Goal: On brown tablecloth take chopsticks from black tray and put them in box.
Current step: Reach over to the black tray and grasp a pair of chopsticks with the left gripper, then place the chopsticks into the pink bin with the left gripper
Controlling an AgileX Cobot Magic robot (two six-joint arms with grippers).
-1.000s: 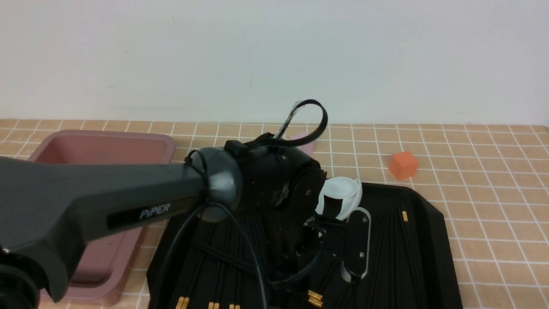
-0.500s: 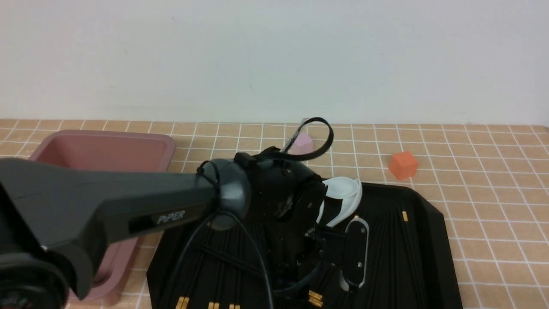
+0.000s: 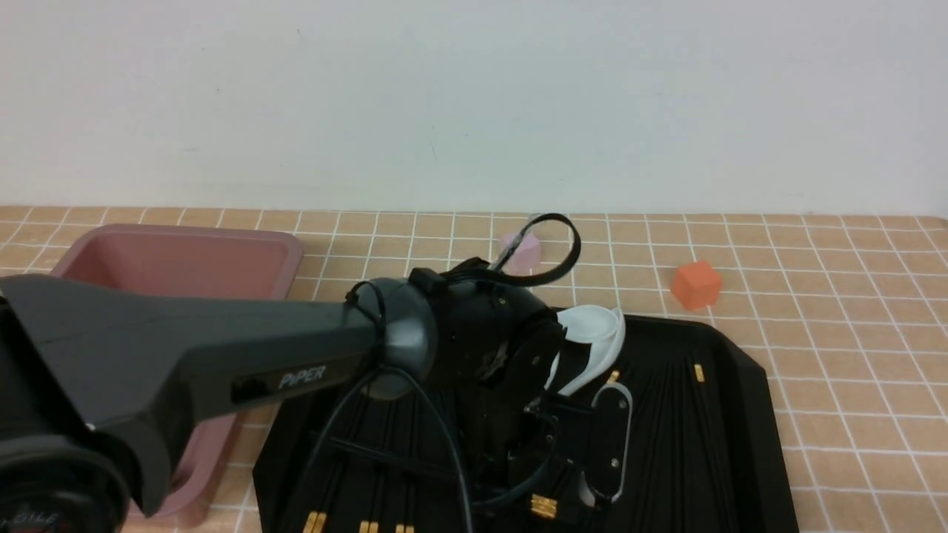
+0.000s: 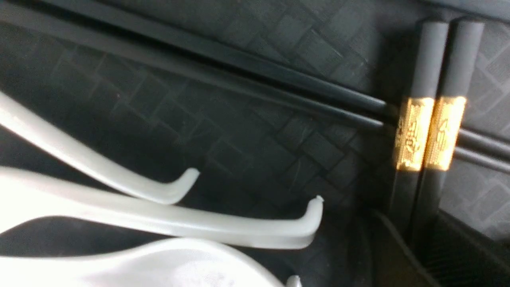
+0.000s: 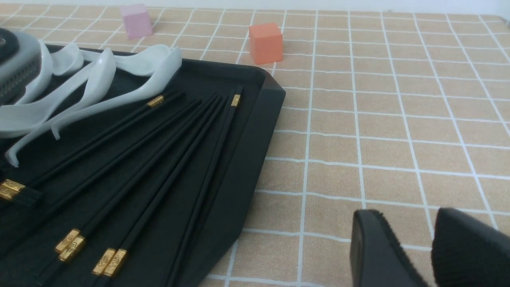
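Note:
The black tray (image 3: 748,400) lies on the brown tablecloth (image 3: 852,333), with several black chopsticks (image 3: 670,429) fanned inside; they also show in the right wrist view (image 5: 171,151). My left gripper (image 3: 549,494) is down in the tray's near middle. In the left wrist view it (image 4: 414,223) is shut on a pair of gold-banded chopsticks (image 4: 428,133), which lie across two others. The pink box (image 3: 178,255) stands left of the tray, partly hidden by my left arm. My right gripper (image 5: 404,215) is open and empty over bare cloth right of the tray (image 5: 255,131).
White soup spoons (image 3: 592,329) lie at the tray's far side, close to my left gripper; they also show in the right wrist view (image 5: 99,71). A pink cube (image 3: 523,250) and an orange cube (image 3: 696,285) sit on the cloth behind the tray.
My left arm has sunk lower into the tray and shifted slightly right. The gold-banded chopstick ends by the gripper have turned from tilted to level.

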